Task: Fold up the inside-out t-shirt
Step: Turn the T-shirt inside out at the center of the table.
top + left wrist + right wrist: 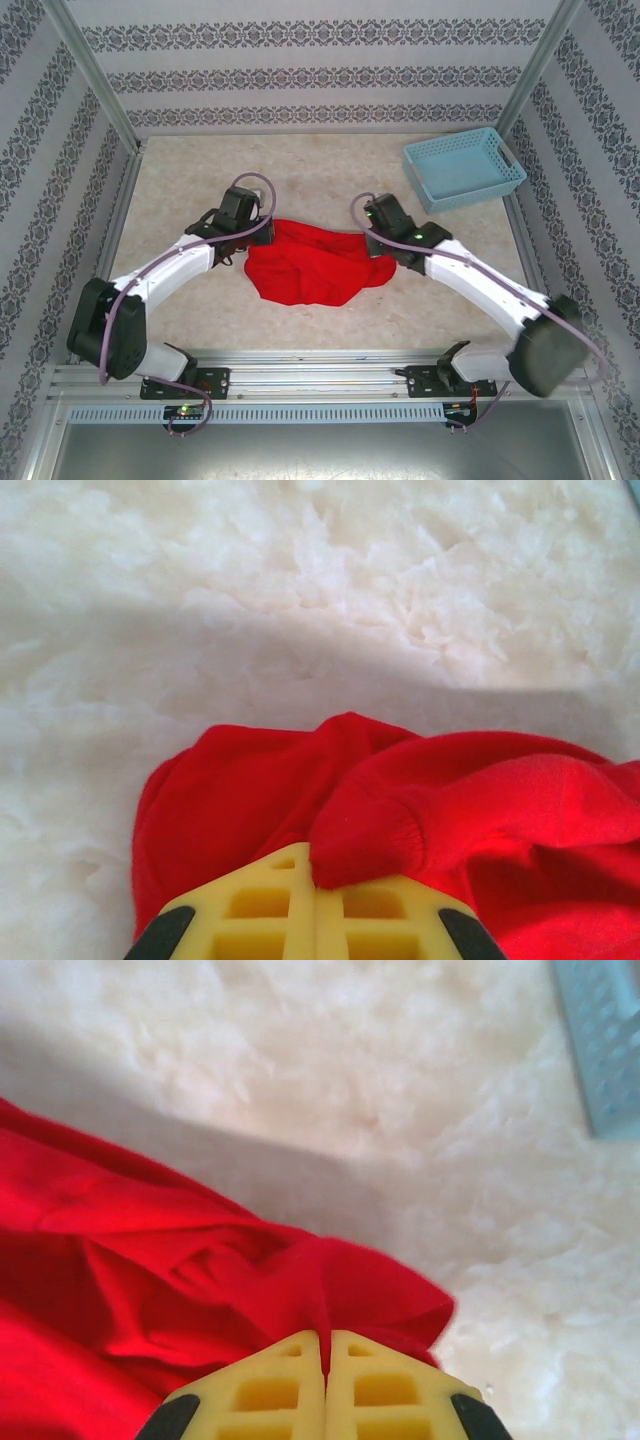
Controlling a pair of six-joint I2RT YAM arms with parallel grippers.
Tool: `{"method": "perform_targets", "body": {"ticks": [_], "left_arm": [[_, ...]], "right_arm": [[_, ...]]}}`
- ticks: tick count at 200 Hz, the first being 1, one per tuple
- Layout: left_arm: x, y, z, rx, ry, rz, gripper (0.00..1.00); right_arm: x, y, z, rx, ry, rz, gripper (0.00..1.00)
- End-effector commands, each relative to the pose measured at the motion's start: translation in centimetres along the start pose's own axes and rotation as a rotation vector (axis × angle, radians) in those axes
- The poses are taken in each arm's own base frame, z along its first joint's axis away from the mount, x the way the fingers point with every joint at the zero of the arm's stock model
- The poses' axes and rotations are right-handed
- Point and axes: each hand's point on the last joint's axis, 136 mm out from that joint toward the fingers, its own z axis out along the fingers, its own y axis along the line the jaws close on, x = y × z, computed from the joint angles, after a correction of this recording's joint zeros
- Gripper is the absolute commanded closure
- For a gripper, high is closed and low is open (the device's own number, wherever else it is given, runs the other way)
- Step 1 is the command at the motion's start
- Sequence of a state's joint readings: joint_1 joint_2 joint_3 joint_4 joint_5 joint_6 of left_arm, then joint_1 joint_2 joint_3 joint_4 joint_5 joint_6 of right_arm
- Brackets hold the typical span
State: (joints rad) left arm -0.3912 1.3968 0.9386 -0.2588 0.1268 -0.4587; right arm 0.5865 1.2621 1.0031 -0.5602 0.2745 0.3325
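Left gripper [315, 888] is pinched tight on a rolled fold of the red t-shirt [308, 272], and the right gripper [325, 1345] is clamped on its edge. The shirt lies crumpled (pretty bunched up) mid-table between them. The light blue basket [463, 167] sits far back right.

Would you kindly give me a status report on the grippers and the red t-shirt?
Left gripper shut on t-shirt, left side. Right gripper shut on its right side. T-shirt bunched, not yet folded. Blue basket far right, apart from it.
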Motion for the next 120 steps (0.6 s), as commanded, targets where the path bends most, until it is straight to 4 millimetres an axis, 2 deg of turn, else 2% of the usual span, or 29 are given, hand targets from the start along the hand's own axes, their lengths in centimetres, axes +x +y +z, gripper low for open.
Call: {"method": "perform_targets", "body": {"ticks": [1,21,32,47,78,92,105,120], "left_arm": [[-3.9,1.0,-5.4,-0.007,-0.195,-0.024,1.0],[-5.8,0.2,-9.9,0.07,-0.38,-0.033,1.0],[-6.0,-0.1,-10.8,0.088,-0.404,-0.026,1.0],[-5.5,0.0,-10.0,0.083,-0.367,-0.017,1.0],[-2.9,2.7,-5.3,-0.057,-0.171,-0.057,1.0],[-2.1,2.7,-3.8,-0.071,-0.08,-0.06,1.0],[-2.1,2.1,-3.5,-0.043,-0.053,-0.057,1.0],[-3.3,1.1,-4.8,0.003,-0.114,-0.056,1.0]], "right_arm": [[-1.8,-2.4,-4.1,-0.064,-0.121,0.111,1.0],[-2.8,-4.0,-7.0,-0.17,-0.236,0.254,1.0],[-2.8,-4.1,-7.7,-0.22,-0.261,0.288,1.0],[-2.2,-3.9,-7.3,-0.243,-0.251,0.309,1.0],[0.1,-4.7,-4.2,-0.184,-0.158,0.361,1.0],[0.4,-4.9,-3.7,-0.178,-0.141,0.367,1.0],[0.0,-5.1,-4.2,-0.173,-0.153,0.36,1.0],[-0.7,-6.1,-5.3,-0.138,-0.187,0.358,1.0]]}}
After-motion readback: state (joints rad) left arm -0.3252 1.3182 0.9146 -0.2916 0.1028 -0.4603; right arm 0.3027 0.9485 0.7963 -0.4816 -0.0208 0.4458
